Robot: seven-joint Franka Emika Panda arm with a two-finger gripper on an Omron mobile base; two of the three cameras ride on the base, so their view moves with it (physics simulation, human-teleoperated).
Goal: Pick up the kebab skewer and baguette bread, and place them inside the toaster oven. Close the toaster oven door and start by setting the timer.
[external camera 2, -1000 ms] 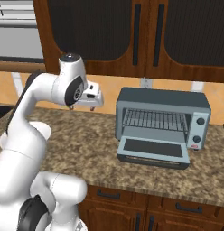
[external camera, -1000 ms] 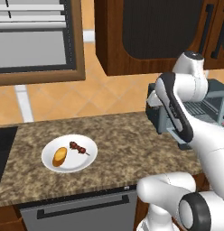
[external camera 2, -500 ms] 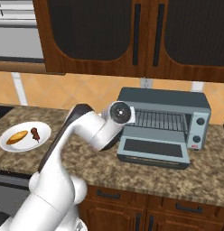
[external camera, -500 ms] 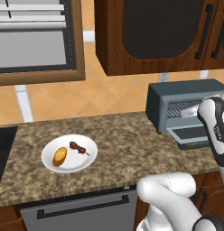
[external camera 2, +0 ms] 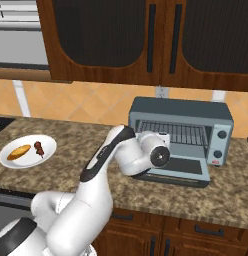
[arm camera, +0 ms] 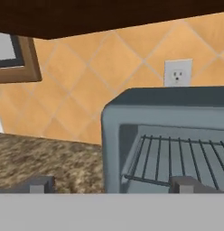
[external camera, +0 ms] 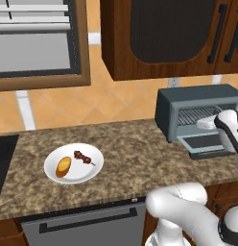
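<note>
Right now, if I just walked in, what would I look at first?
Probably the big white robot arm, curled low in front of the toaster oven, whose door lies folded open on the counter. Then the white plate farther left, holding a baguette bread and a kebab skewer.

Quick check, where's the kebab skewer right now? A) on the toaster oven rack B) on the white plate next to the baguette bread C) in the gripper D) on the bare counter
B: the kebab skewer lies on the white plate beside the baguette bread, well left of the open toaster oven, whose rack is bare.
</note>
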